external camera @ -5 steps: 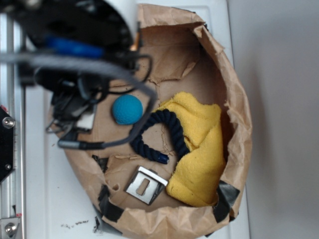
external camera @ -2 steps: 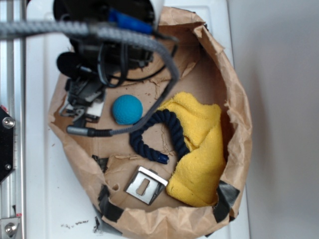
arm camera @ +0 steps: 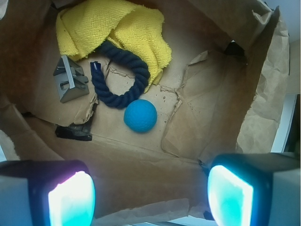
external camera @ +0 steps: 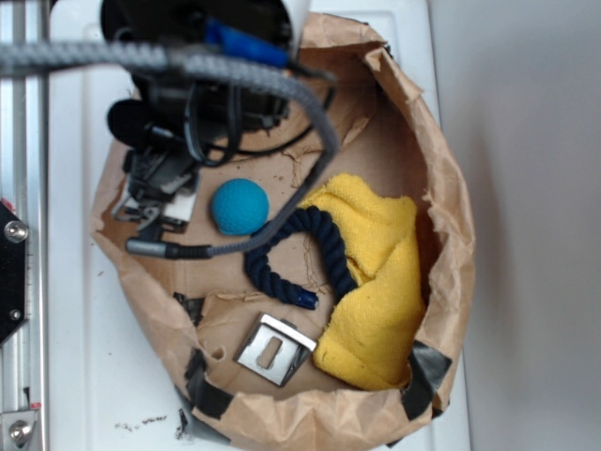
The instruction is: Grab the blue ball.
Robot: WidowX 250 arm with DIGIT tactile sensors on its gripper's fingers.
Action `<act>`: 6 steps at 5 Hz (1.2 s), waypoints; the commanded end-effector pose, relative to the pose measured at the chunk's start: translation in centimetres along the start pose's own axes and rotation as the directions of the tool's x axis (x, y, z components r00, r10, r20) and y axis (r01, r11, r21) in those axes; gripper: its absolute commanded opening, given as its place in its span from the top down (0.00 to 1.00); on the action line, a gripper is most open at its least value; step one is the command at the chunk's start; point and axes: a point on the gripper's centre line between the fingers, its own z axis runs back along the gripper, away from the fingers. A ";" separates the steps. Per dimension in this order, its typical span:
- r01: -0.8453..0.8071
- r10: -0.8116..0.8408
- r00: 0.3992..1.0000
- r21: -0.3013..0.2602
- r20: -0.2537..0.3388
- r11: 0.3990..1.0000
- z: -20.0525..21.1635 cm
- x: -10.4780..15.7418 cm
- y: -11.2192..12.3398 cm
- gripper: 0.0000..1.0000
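The blue ball [external camera: 239,206] [arm camera: 140,116] is a small teal-blue sphere lying on the floor of a torn brown paper bag [external camera: 454,216] [arm camera: 264,89]. In the exterior view my gripper [external camera: 160,202] hangs over the bag's left wall, just left of the ball and apart from it. In the wrist view my gripper [arm camera: 150,197] is open, its two glowing pads [arm camera: 70,200] wide apart with only bag paper between them. The ball lies ahead of the jaws, roughly centred between them.
A dark navy rope loop [external camera: 302,256] [arm camera: 120,77] lies right beside the ball. A yellow cloth [external camera: 380,272] [arm camera: 115,28] fills the bag's right side. A small metal block [external camera: 273,349] [arm camera: 70,80] sits near the bag's front. A metal rail [external camera: 23,282] runs along the left.
The arm has shifted toward the top of the exterior view over the last second, then held still. The ball, rope and cloth have not moved.
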 end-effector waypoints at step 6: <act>0.088 -0.089 0.991 0.019 0.098 0.996 -8.9 0.8 -1.6 0.00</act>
